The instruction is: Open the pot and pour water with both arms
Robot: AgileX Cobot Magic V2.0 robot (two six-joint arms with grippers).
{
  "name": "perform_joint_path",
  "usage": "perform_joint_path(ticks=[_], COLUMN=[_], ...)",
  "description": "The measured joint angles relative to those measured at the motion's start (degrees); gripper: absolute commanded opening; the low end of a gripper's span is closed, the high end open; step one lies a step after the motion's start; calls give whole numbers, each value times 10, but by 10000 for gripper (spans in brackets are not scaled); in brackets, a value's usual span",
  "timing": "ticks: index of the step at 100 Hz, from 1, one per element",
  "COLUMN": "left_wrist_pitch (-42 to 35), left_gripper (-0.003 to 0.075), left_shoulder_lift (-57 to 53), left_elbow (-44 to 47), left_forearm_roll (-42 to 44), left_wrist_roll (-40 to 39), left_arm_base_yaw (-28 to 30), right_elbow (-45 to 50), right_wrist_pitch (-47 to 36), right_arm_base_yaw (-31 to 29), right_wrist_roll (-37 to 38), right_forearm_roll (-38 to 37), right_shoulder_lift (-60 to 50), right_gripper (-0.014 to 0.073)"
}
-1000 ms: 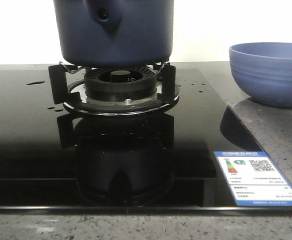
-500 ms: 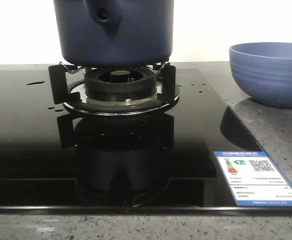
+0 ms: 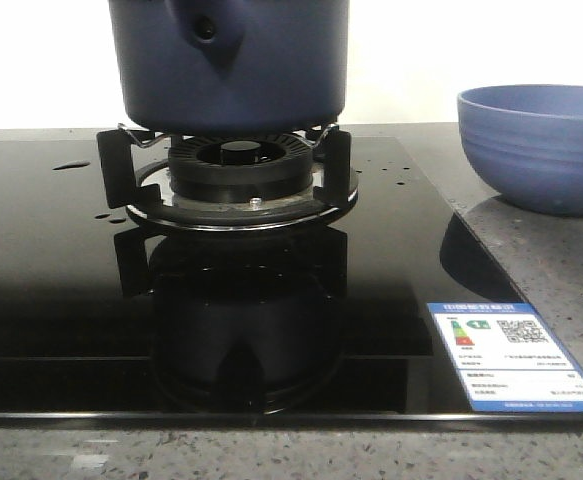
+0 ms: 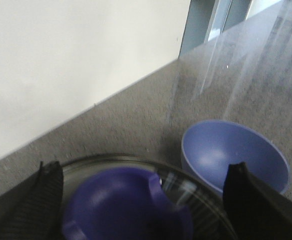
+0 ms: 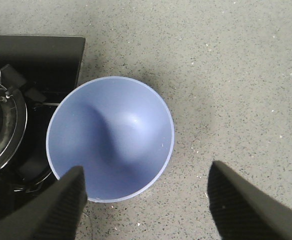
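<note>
Neither end effector shows in the front view. Pot (image 3: 229,62) sits on the burner stand (image 3: 226,175) of the black glass stove (image 3: 61,290); its handle stub with the round hole faces the camera. Pot top is cut off by the frame, so contents cannot be told. Blue bowl (image 3: 536,145) stands on the grey table (image 3: 561,270) to the right of the stove, well apart from the pot; its inside is not visible from this angle. Energy label (image 3: 511,355) stuck on the stove's near right corner. A few water drops on the glass.

Left wrist view: left end effector (image 4: 143,200) wide open, fingers (image 4: 48,200) on either side of the blue knob (image 4: 128,210) of the glass lid (image 4: 191,192); picture blurred, contact cannot be told, nothing gripped. The lid covers what is below it, and the view through it is too blurred to read. Bowl (image 4: 236,155) just beyond, looks empty.

Right wrist view: right end effector (image 5: 146,205) wide open, holding nothing, above the near rim of the bowl (image 5: 110,137). Bowl is empty, resting on the table (image 5: 226,75) just beside the stove edge (image 5: 35,55). Burner stand (image 5: 5,125) partly in view at the side.
</note>
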Motion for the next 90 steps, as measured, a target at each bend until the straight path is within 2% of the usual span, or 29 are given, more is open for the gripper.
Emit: perform_joint_path(ticks=[20, 28, 35, 39, 43, 45, 50, 58, 74, 90], left_wrist_pitch=[18, 22, 25, 25, 23, 22, 19, 13, -32, -151], left_gripper=[596, 546, 430, 333, 198, 157, -15, -19, -20, -19], left_shoulder_lift=[-45, -68, -87, -98, -108, -114, -126, -147, -198, -283], left_elbow=[-16, -16, -16, -16, -16, -16, -16, -16, -3, 79], left_forearm_roll=[-4, -4, -4, -4, -4, -4, -4, -1, 35, 83], left_wrist_roll=[0, 0, -3, -9, -19, -24, -32, -37, -72, -98], left_arm_base_yaw=[30, 39, 45, 47, 51, 53, 60, 73, 90, 91], right_elbow=[0, 0, 0, 0, 0, 0, 0, 7, 72, 189], right_wrist_pitch=[0, -2, -12, -19, -31, -37, -54, -92, -194, -314], right_arm_base_yaw=[0, 0, 0, 0, 0, 0, 0, 0, 5, 14], right_wrist_roll=[-1, -1, -1, -1, -1, -1, -2, -28, -129, -275], right_forearm_roll=[0, 4, 21, 36, 51, 61, 87, 139, 251, 359], right_shoulder_lift=[0, 0, 0, 0, 0, 0, 0, -1, -26, -90], right_gripper=[465, 461, 407, 344, 262, 232, 102, -74, -64, -64])
